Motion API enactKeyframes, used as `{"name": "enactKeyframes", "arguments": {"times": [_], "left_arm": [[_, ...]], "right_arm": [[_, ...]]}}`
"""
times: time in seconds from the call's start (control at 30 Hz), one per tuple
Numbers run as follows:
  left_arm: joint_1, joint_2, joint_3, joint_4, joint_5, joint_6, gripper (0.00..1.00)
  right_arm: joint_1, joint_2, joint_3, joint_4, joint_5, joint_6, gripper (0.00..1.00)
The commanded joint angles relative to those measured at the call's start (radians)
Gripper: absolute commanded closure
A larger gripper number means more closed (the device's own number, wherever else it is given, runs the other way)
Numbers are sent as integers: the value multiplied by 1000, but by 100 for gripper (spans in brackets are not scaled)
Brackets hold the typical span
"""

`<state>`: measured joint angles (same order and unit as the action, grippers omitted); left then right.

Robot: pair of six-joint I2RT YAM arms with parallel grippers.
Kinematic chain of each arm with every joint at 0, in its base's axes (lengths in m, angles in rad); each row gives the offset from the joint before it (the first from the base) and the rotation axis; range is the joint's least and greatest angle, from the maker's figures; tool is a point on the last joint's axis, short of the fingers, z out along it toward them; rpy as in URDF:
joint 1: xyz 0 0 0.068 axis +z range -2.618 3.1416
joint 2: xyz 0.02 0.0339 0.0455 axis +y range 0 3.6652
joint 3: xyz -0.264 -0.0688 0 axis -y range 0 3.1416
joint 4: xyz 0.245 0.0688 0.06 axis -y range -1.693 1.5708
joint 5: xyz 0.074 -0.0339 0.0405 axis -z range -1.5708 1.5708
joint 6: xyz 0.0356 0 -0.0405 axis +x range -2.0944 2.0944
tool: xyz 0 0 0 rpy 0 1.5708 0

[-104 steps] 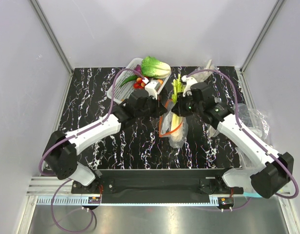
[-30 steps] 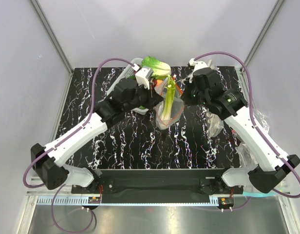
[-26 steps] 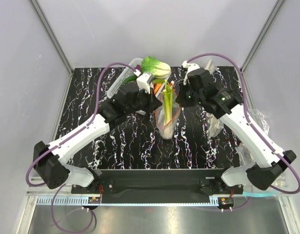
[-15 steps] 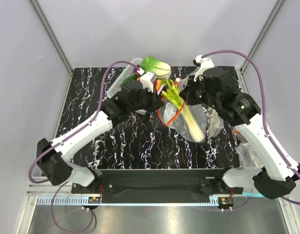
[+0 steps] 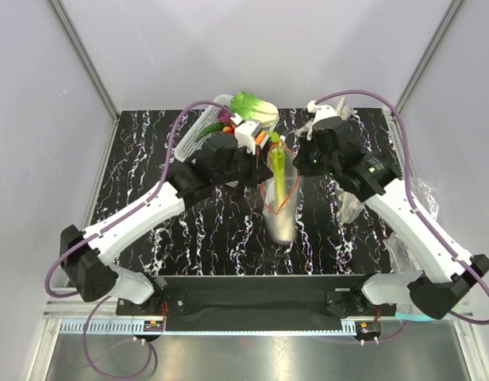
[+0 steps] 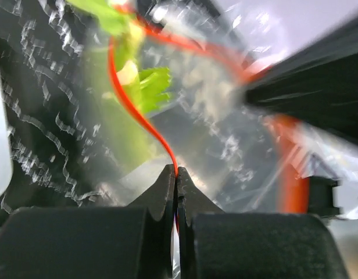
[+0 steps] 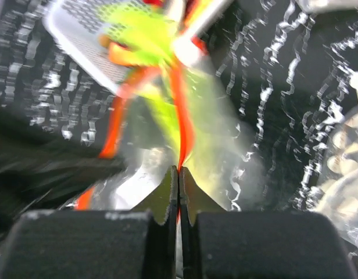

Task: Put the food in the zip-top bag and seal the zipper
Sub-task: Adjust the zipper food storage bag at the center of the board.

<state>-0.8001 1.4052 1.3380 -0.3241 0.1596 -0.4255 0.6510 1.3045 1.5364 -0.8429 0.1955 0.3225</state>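
Observation:
The zip-top bag (image 5: 283,218) hangs above the table between my two grippers, its lower part blurred. Inside it stands the celery (image 5: 278,165), green leaves up at the mouth. The zipper (image 5: 269,195) curves as a red-orange loop round the open mouth. My left gripper (image 5: 258,163) is shut on the zipper's left side; in the left wrist view its tips (image 6: 176,172) pinch the red strip (image 6: 131,104), with the celery's green leaves (image 6: 149,87) behind. My right gripper (image 5: 298,162) is shut on the right side, its tips (image 7: 178,169) clamping the strip (image 7: 182,119).
A white basket (image 5: 195,136) stands at the back, with a leafy green cabbage (image 5: 254,109) and small red pieces (image 5: 227,129) by it. Crumpled clear plastic bags (image 5: 410,198) lie along the right edge behind my right arm. Grey walls enclose the black marbled table (image 5: 149,167).
Half a second ago the bag swung out to the lower right with the celery slanted. It now hangs nearly straight down, and my right arm has moved back left. Both grips have held.

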Motion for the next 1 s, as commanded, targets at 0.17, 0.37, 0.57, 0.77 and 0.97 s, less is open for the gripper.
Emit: {"name": "enactKeyframes", "arguments": {"times": [0.17,0.37,0.57,0.77,0.97], "left_arm": [[197,-131,-123,33,-39,-2,100],[61,-40,-68,99,54,-35,100],[82,-78,-108,74,12,-9,100],[179,-150,-148,71,-26,-16,100],[1,-7,-13,66,-20,4,100]], "right_arm": [[67,82,31,85,-146,26,100],[17,-5,18,-25,110,0,100],[-56,-68,-30,-15,4,1,100],[36,59,-12,42,-125,21,100],[26,15,-45,2,65,-3,100]]}}
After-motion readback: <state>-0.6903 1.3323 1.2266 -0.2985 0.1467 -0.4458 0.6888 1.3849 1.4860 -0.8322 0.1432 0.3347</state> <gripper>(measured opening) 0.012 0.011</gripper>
